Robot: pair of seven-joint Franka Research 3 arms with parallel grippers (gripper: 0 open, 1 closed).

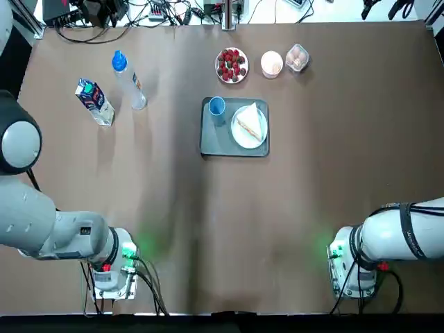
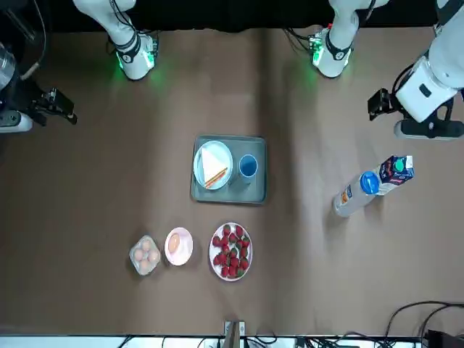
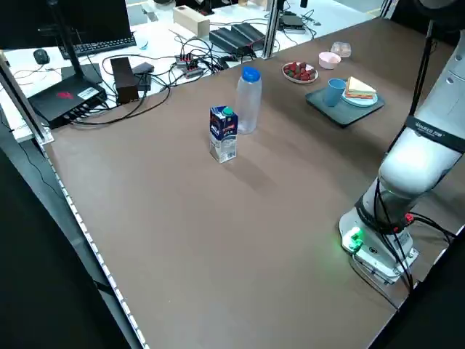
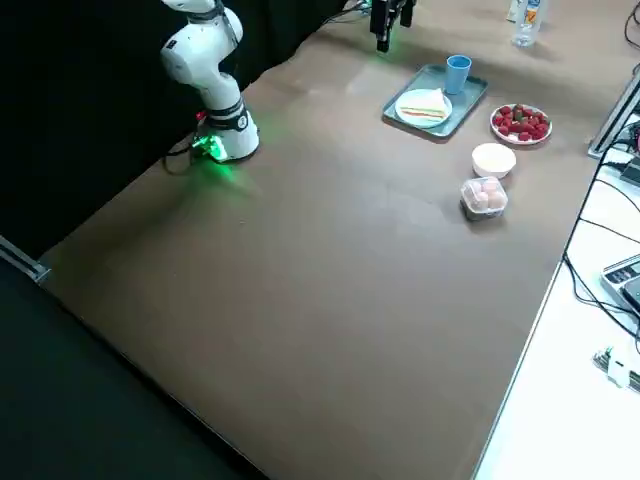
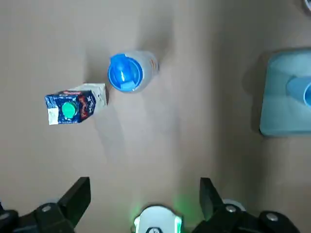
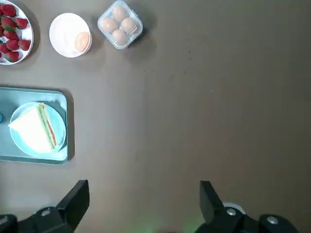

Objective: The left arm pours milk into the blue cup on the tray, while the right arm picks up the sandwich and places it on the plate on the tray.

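Bright even overhead light, soft faint shadows, sharp focus, green base glow

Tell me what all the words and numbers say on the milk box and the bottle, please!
Small dark blue and white milk carton with a teal top: it has print, but too small and blurred to read.
Clear plastic bottle with a blue cap: its label is too blurred to read.
No other words, numbers or signs can be read anywhere.

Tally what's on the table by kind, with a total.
Drink containers: 2, milk carton and bottle.
Cups: 1, blue cup.
Trays: 1, tray.
Plates and bowls: 3, white plate, berry plate, small bowl.
Sandwiches: 1, sandwich.
Egg boxes: 1, egg box.
Total: 9.
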